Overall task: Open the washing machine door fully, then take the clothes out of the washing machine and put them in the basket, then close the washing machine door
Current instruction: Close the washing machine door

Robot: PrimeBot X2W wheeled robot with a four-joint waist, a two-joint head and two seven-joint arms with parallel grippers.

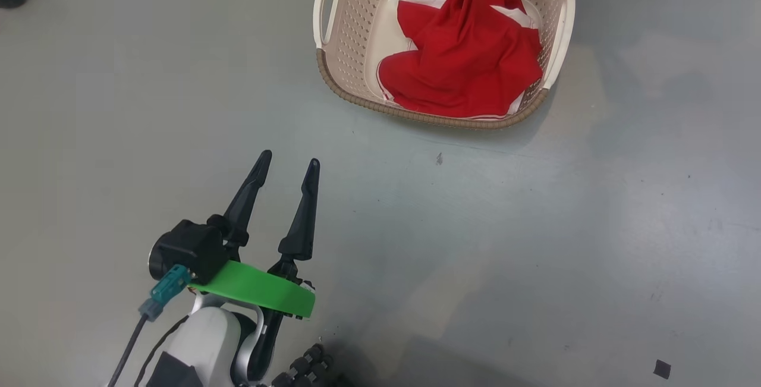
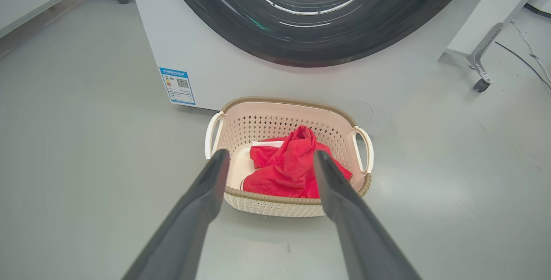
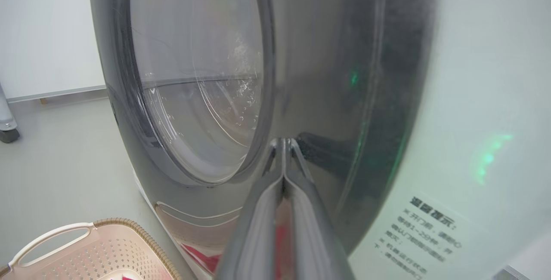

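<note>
Inside the basket lie the clothes, a crumpled red heap with white trim showing at its edges, piled toward the side farther from the left tool and leaving a bare strip of cream bottom on the other side. That tool hangs over the grey floor short of the basket, well apart from it, with its two dark fingers spread wide, pointing toward the basket and holding nothing (a green band wraps its wrist). Just beyond the basket stands the white machine, its base nearly touching the woven rim, with a small blue sticker at the lower corner to the left of the basket in the left wrist view. Above the basket the door fills the machine's front, its wide black rim glossy enough to mirror a smear of red; it looks closed against the front, though the seam is not clear enough to be sure. Higher than the basket and beside it, the right tool has its fingers pressed together with nothing between them, tips at the door's black rim just outside the glass bowl, and they seem to touch it.
</note>
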